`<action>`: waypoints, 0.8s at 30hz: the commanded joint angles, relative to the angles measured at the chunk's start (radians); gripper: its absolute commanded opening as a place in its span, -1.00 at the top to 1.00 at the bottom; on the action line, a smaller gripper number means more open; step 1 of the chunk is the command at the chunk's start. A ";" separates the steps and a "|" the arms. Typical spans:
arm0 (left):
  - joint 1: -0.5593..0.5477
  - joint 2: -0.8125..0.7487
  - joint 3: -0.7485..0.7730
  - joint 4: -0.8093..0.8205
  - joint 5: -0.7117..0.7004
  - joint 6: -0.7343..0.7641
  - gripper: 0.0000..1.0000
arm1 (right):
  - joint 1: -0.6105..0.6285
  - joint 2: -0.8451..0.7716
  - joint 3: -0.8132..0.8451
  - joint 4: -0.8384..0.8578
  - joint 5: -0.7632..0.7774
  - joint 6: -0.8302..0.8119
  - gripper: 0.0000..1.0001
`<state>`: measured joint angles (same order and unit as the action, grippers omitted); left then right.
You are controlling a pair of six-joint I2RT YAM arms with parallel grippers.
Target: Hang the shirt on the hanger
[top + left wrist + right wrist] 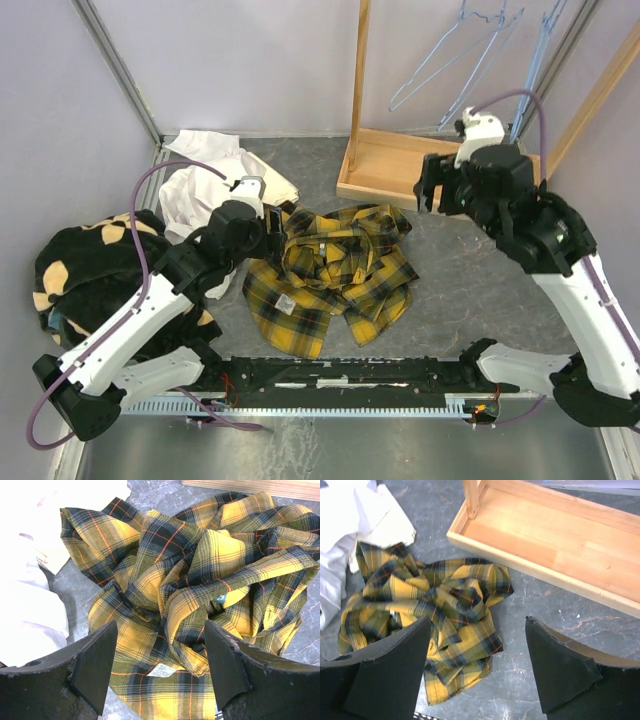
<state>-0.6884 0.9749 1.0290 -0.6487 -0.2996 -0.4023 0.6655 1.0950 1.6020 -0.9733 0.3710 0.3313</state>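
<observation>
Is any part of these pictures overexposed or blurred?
Left wrist view: the plain white cloth garment is washed out, while the yellow and black plaid flannel shirt is sharp. Right wrist view: blurred by motion, with jagged edges on the shirt and white cloth. Top view: even light, soft shadows.

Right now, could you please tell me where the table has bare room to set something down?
The widest bare patch of table lies right of the shirt, in front of the wooden tray. A smaller gap lies between the white garment and the tray. The left side is crowded by that garment and the black fleece.
</observation>
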 commanded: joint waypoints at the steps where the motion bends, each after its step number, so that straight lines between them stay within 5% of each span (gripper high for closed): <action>1: 0.004 -0.032 -0.004 0.033 -0.024 0.028 -0.53 | -0.153 0.080 0.176 -0.001 -0.155 -0.031 -0.65; 15: 0.004 -0.057 -0.025 0.035 -0.007 0.038 -0.52 | -0.417 0.391 0.834 -0.174 -0.223 -0.043 -0.54; 24: 0.004 -0.069 -0.035 0.032 0.007 0.042 -0.52 | -0.554 0.417 0.857 -0.182 -0.013 -0.123 -0.44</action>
<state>-0.6888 0.9207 0.9924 -0.6491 -0.3054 -0.4007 0.1909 1.4944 2.4313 -1.1419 0.2749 0.2573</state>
